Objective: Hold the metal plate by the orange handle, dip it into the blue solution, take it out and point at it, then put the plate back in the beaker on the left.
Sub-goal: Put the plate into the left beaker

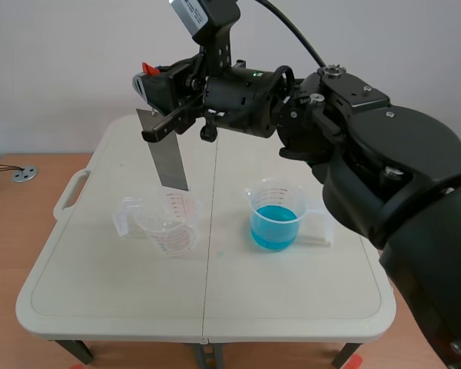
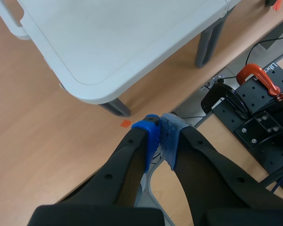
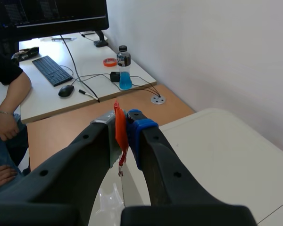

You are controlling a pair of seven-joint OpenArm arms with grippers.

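**Plate held by its handle over the left beaker**

The right arm (image 1: pixel 353 138) comes in from the right side and reaches past the middle of the table (image 1: pixel 100 307), raised well above it. The right arm's fingers (image 3: pixel 144 136) pinch the orange handle (image 3: pixel 120 132) between their pads. In the scene view a little of the handle shows just above the grip.

The metal plate (image 1: pixel 167 154) hangs down from the handle, tilted a little so that its lower end sits nearer the middle of the table. That end is at the rim of the clear beaker (image 1: pixel 170 229) on the left. From this angle I cannot tell whether it is just above the rim or just inside it. The beaker of blue solution (image 1: pixel 275 219) stands to the right, well apart from the plate, and nothing touches it.

The left arm's fingers (image 2: pixel 148 139) are pressed together with nothing between them. They are held off the table, beside one of its corners, over a wooden surface with a small orange tape mark (image 2: pixel 126 124) on it.

Behind the right arm's grip is a desk (image 3: pixel 47 101) with a keyboard (image 3: pixel 52 69), a mouse (image 3: pixel 66 90) and a bottle of blue drink (image 3: pixel 124 68). A person's arm (image 3: pixel 9 94) is at its edge.
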